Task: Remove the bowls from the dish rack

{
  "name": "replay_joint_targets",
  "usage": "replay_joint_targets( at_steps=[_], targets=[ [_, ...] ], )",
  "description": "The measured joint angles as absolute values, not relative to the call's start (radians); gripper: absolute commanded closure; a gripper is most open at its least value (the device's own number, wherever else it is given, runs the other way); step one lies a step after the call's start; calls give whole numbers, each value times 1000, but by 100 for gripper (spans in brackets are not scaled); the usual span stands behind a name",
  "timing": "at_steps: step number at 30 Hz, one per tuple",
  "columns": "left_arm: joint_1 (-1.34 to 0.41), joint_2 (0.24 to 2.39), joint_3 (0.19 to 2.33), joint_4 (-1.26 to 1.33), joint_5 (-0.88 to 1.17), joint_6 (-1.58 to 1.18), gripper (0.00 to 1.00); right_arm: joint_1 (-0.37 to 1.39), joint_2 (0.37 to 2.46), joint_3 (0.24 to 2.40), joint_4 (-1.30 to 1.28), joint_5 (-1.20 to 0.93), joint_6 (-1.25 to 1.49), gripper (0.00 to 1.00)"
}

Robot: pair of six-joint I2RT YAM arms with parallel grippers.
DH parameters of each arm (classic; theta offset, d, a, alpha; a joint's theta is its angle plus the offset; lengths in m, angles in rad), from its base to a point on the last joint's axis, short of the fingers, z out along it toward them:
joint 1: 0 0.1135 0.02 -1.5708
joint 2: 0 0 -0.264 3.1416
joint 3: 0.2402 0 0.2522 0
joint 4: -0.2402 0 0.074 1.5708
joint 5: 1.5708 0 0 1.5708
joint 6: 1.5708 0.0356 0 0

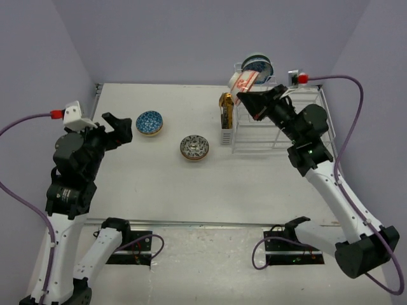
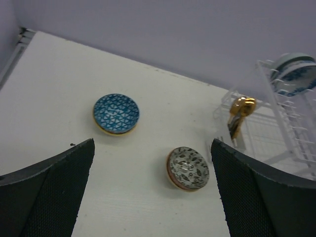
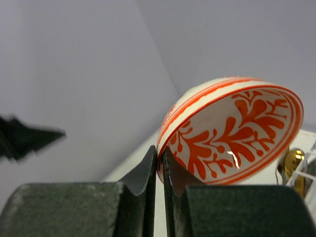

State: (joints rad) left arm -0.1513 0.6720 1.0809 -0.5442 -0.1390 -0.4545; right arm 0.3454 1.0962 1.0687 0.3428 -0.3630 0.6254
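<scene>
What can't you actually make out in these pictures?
- Right wrist view: most of the dish rack is out of view, past the right edge.
- Left wrist view: the blue-rimmed bowl in the rack is blurred, cut by the right edge.
- Top view: the right arm covers part of the rack; more bowls there cannot be told.

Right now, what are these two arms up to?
They are unloading bowls from a dish rack. The right gripper pinches the rim of an orange-patterned bowl and holds it on edge at the rack's far left corner. Another bowl stands in the rack. A blue bowl and a grey bowl sit on the table. The left gripper is open and empty beside the blue one.
</scene>
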Motion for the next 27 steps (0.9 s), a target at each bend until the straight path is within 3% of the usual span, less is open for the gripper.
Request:
replay_joint_targets(
  at_steps=[7,13,27],
  targets=[
    [-185,971,1340,-514,184,-449,0,745,1102,1180,-89,-231,70,100],
    [-385,1189,1485,-585,235,-397,0,1010,1243,1236,-364,-17,-217,100],
    [-438,1174,1177,-556,128,-505,0,1073,1393,1161,-265,117,-347,100]
  ],
)
